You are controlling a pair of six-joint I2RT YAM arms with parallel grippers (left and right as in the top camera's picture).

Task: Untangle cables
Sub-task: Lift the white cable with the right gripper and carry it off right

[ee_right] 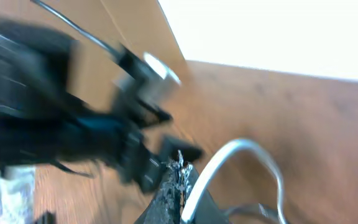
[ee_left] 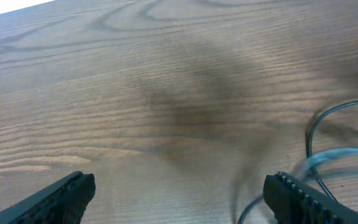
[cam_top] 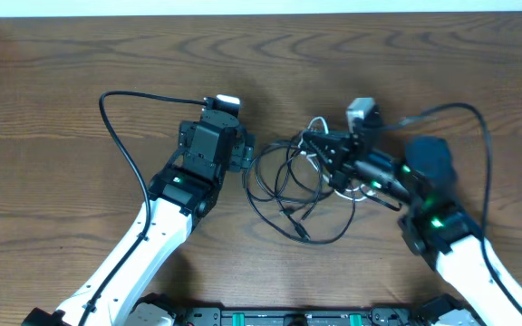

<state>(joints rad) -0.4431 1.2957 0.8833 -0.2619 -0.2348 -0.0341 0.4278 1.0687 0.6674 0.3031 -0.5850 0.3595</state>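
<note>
Left gripper (ee_left: 179,193) is hovering with its fingers spread wide, gripping nothing, at the left edge of the tangle on the wooden table (cam_top: 62,91). Right gripper (cam_top: 323,149) is high above the tangle's upper right. A white cable (ee_right: 241,149) is arching up right beside its finger, but blur is hiding whether the jaws are clamping it. Looping black cable (cam_top: 288,190) is lying between the two grippers. With nothing anchoring the left side, a pull from the right would be dragging or tightening the whole knot rather than separating the cords.
</note>
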